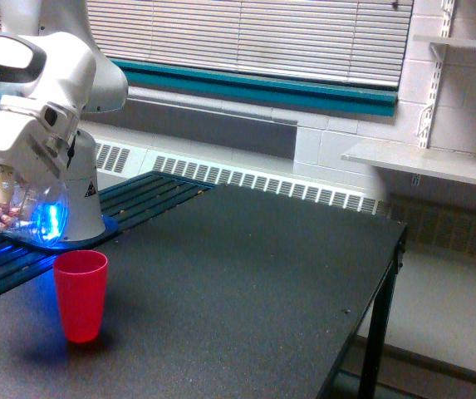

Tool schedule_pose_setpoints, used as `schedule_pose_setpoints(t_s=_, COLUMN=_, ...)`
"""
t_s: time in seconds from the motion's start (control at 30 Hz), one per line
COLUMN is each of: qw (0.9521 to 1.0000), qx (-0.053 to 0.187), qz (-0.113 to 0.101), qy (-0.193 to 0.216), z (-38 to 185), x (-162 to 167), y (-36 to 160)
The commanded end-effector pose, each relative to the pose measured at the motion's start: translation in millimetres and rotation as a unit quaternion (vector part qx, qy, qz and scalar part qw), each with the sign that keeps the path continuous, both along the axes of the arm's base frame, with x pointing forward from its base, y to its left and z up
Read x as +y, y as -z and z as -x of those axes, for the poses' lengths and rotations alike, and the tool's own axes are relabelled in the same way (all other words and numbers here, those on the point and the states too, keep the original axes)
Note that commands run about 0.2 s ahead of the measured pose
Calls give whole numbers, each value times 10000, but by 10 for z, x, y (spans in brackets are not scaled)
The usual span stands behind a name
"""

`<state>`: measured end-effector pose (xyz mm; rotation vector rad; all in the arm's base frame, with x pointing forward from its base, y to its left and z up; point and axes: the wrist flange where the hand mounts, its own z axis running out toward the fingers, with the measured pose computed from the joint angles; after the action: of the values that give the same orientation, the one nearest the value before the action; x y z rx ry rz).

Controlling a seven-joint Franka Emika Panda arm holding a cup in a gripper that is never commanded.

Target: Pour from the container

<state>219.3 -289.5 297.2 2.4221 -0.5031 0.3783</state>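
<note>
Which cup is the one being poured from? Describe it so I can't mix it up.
Start at the black table, near the exterior view's left edge. Above and left of the red cup, the gripper holds a container tipped on its side. It is see-through with pinkish bits inside; the red cup is opaque and upright.

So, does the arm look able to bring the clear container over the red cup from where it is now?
Probably yes. The gripper holds the clear container tilted just above the red cup, toward the exterior view's left, with nothing between them.
</note>
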Motion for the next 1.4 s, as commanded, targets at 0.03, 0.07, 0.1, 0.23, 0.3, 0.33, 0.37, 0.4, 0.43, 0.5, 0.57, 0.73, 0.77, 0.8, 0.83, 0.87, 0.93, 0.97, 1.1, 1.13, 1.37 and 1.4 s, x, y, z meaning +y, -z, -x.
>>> schedule_pose_setpoints(t_s=0.03, qw=9996, qx=132, qz=167, qy=-165, z=-57, x=1, y=-39)
schedule_pose_setpoints(t_s=0.07, qw=9996, qx=149, qz=185, qy=-170, z=-60, x=-3, y=-42)
schedule_pose_setpoints(t_s=0.1, qw=9995, qx=178, qz=208, qy=-178, z=-59, x=-7, y=-41)
schedule_pose_setpoints(t_s=0.23, qw=9990, qx=271, qz=288, qy=-214, z=-64, x=-7, y=-31)
schedule_pose_setpoints(t_s=0.3, qw=9987, qx=305, qz=320, qy=-248, z=-79, x=8, y=-22)
schedule_pose_setpoints(t_s=0.33, qw=9986, qx=319, qz=328, qy=-261, z=-87, x=19, y=-15)
schedule_pose_setpoints(t_s=0.37, qw=9985, qx=338, qz=340, qy=-278, z=-95, x=30, y=-8)
schedule_pose_setpoints(t_s=0.4, qw=9983, qx=352, qz=352, qy=-292, z=-103, x=37, y=-5)
schedule_pose_setpoints(t_s=0.43, qw=9982, qx=363, qz=367, qy=-305, z=-113, x=45, y=-3)
schedule_pose_setpoints(t_s=0.5, qw=9979, qx=400, qz=391, qy=-333, z=-130, x=64, y=9)
schedule_pose_setpoints(t_s=0.57, qw=9976, qx=426, qz=413, qy=-363, z=-151, x=85, y=18)
schedule_pose_setpoints(t_s=0.73, qw=9966, qx=513, qz=475, qy=-431, z=-194, x=138, y=49)
schedule_pose_setpoints(t_s=0.77, qw=9963, qx=537, qz=494, qy=-445, z=-200, x=150, y=59)
schedule_pose_setpoints(t_s=0.8, qw=9961, qx=558, qz=507, qy=-460, z=-203, x=160, y=67)
schedule_pose_setpoints(t_s=0.83, qw=9957, qx=586, qz=533, qy=-476, z=-204, x=165, y=74)
schedule_pose_setpoints(t_s=0.87, qw=9954, qx=616, qz=555, qy=-489, z=-202, x=168, y=81)
schedule_pose_setpoints(t_s=0.93, qw=9948, qx=656, qz=588, qy=-510, z=-202, x=176, y=91)
schedule_pose_setpoints(t_s=0.97, qw=9946, qx=665, qz=601, qy=-515, z=-206, x=179, y=91)
schedule_pose_setpoints(t_s=1.1, qw=9940, qx=695, qz=645, qy=-545, z=-226, x=189, y=78)
schedule_pose_setpoints(t_s=1.13, qw=9938, qx=703, qz=656, qy=-551, z=-230, x=190, y=74)
schedule_pose_setpoints(t_s=1.37, qw=9934, qx=705, qz=726, qy=-537, z=-242, x=153, y=10)
schedule_pose_setpoints(t_s=1.4, qw=9934, qx=707, qz=728, qy=-536, z=-242, x=149, y=4)
